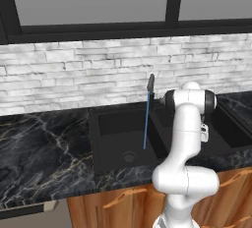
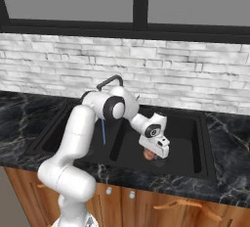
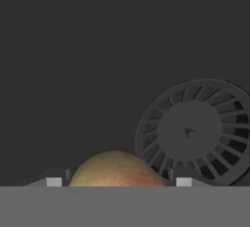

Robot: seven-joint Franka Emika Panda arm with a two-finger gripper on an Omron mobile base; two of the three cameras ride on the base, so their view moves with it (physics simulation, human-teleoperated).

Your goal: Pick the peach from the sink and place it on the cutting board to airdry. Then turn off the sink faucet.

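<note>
Hand low over the peach in the right basin

The black sink [image 2: 195,123] is set in the marble worktop [image 1: 39,148]; water falls from the faucet [image 2: 110,81]. The hand [image 2: 155,153] straddles the peach [image 3: 116,170], beside the drain [image 3: 195,132]; grip cannot be told.

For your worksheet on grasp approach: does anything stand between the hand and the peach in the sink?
Nothing visible does. In the hand view the peach sits directly between the two fingertips, with the drain off to one side. The hand is low in the sink.
</note>
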